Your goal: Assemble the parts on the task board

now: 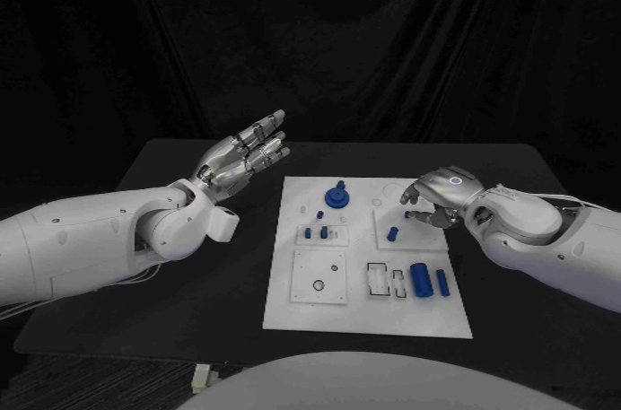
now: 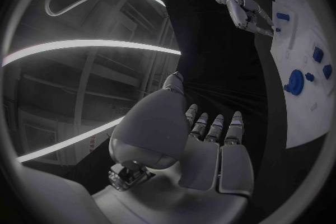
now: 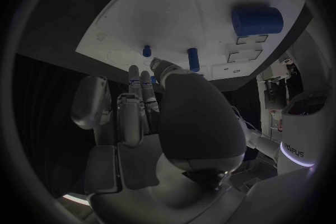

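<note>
The white task board [image 1: 369,289] lies in the middle of the table. On it are a round blue part with a peg [image 1: 336,197], several small blue pegs [image 1: 317,234], a thick blue cylinder [image 1: 421,280] and a slimmer one [image 1: 442,283]. My right hand [image 1: 435,197] hovers over the board's far right part with its fingers pointing down beside a small blue peg [image 1: 421,217]; another short peg [image 1: 392,234] stands just nearer. In the right wrist view both pegs [image 3: 193,59] [image 3: 147,50] stand free of the fingertips [image 3: 134,73]. My left hand [image 1: 246,154] is raised left of the board, palm sideways, fingers spread, holding nothing.
Square recessed plates [image 1: 319,277] and rectangular slots [image 1: 377,280] mark the board's near half. Bare black table [image 1: 207,284] lies left of the board and a narrower strip to its right. A black curtain backs the table.
</note>
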Motion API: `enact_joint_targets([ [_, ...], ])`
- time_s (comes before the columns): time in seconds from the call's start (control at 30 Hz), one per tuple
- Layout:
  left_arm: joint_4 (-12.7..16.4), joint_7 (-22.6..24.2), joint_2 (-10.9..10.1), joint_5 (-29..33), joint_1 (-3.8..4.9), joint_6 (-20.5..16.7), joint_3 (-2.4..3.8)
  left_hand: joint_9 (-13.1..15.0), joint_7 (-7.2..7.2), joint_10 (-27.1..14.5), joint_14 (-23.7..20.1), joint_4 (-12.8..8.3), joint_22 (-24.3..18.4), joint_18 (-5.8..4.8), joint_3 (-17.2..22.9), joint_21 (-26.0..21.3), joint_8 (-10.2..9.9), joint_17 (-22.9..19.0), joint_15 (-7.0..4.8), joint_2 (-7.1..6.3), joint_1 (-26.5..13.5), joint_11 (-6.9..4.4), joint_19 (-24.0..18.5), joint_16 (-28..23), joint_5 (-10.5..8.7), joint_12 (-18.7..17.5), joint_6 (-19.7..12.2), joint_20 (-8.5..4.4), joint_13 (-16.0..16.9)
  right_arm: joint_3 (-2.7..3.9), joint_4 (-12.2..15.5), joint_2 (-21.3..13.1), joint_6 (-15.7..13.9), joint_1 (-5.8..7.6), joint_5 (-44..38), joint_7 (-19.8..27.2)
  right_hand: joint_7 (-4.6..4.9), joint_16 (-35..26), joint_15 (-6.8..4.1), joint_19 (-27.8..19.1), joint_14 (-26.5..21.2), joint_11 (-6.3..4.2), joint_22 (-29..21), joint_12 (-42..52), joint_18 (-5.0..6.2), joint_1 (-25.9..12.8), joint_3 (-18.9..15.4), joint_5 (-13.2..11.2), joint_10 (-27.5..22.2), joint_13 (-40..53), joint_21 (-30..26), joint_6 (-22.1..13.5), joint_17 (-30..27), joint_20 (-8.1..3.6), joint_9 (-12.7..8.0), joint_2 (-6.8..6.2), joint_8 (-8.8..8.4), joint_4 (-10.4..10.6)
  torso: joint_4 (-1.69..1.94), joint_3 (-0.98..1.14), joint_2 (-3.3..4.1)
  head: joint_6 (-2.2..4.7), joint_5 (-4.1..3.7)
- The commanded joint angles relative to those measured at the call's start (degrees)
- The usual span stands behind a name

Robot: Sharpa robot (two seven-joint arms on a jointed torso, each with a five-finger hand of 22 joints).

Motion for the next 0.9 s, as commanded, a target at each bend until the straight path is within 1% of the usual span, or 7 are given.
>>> enact_joint_targets([
  [0.03,0.0,4.4,0.2,-0.2,-0.1,1.0,0.06,0.1,0.4,0.1,0.1,-0.3,0.2,0.53,0.0,0.2,0.0,0.1,0.37,0.0,0.8,0.29,-0.1,0.1,0.27,0.3,0.0,0.41,0.1,0.03,-0.4,0.2,0.6,-0.3,-0.2,0.3,-0.03,-0.3,-0.33,-0.5,4.3,0.0,8.9,0.3,-0.68,0.2,0.4,0.3,0.4,-0.1,-0.3,0.7,9.2,0.11,0.1,-0.09,-0.05,-0.1,0.01,0.02,0.02,-0.01,0.04],
  [0.13,-0.1,4.3,0.2,-0.2,-0.14,1.0,0.06,0.1,0.43,0.1,0.0,-0.3,0.0,0.52,0.0,0.2,0.0,0.0,0.27,0.04,0.9,0.32,-0.1,0.0,0.45,0.3,0.1,0.47,0.1,0.03,-0.9,0.5,0.6,-0.46,-0.2,0.4,-0.13,-0.4,-0.36,-0.6,4.2,-0.08,8.9,0.5,-0.65,0.2,0.5,0.3,0.5,-0.2,-0.4,1.3,9.0,0.1,0.3,-0.17,0.22,-0.2,0.01,0.01,0.01,-0.01,0.25],
  [0.4,-0.2,4.2,0.4,-0.2,-0.21,1.3,0.06,0.1,0.48,0.1,0.2,-0.5,0.6,0.54,0.0,0.3,0.0,0.1,0.44,0.13,1.3,0.49,0.1,0.1,0.89,0.3,0.1,0.77,0.1,0.03,-1.9,1.1,1.1,-0.71,-0.2,0.6,-0.34,-0.6,-0.46,-0.8,4.1,-0.22,8.9,1.0,-0.6,0.0,0.6,0.3,0.9,0.0,-0.6,2.3,8.8,0.03,0.9,-0.22,0.78,-0.4,-0.02,0.0,0.0,-0.01,0.38],
  [0.77,-0.4,4.1,0.7,-0.2,-0.29,1.6,0.05,0.1,0.51,0.1,0.3,-0.6,1.1,0.57,-0.1,0.5,0.0,0.2,0.67,0.26,1.6,0.61,0.4,0.2,1.11,0.4,0.0,1.34,0.1,0.03,-2.9,1.9,1.0,-1.16,-0.2,1.2,-0.47,-0.8,-0.62,-1.0,4.0,-0.48,8.8,1.9,-0.57,0.3,0.8,0.5,1.5,0.4,-0.6,3.2,8.6,-0.09,1.7,-0.2,1.32,-1.1,0.0,0.01,0.0,-0.01,0.38],
  [0.83,-0.4,4.1,0.8,-0.2,-0.31,1.7,0.05,0.1,0.53,0.1,0.3,-0.7,1.2,0.57,-0.1,0.5,0.0,0.2,0.72,0.32,1.7,0.66,0.4,0.3,1.22,0.4,0.0,1.49,0.1,0.03,-3.4,2.3,1.1,-1.26,0.1,1.3,-0.39,-0.8,-0.65,-1.0,4.0,-0.47,8.8,2.1,-0.57,0.6,1.0,1.0,1.3,0.5,-0.6,3.3,8.6,-0.13,1.9,-0.16,1.45,-1.4,0.02,0.0,0.01,-0.01,0.29],
  [0.9,-0.5,4.0,0.9,-0.2,-0.33,1.7,0.05,0.1,0.56,0.1,0.3,-0.7,1.3,0.57,0.0,0.5,0.0,0.2,0.75,0.37,1.8,0.71,0.5,0.3,1.35,0.4,0.0,1.61,0.1,0.03,-3.6,2.5,1.1,-1.34,0.3,1.4,-0.29,-0.8,-0.69,-1.1,4.0,-0.5,8.8,2.4,-0.56,0.9,1.4,2.6,1.0,0.6,-0.6,3.7,8.5,-0.2,2.6,-0.14,1.81,-2.1,0.02,0.0,0.01,-0.01,0.33],
])
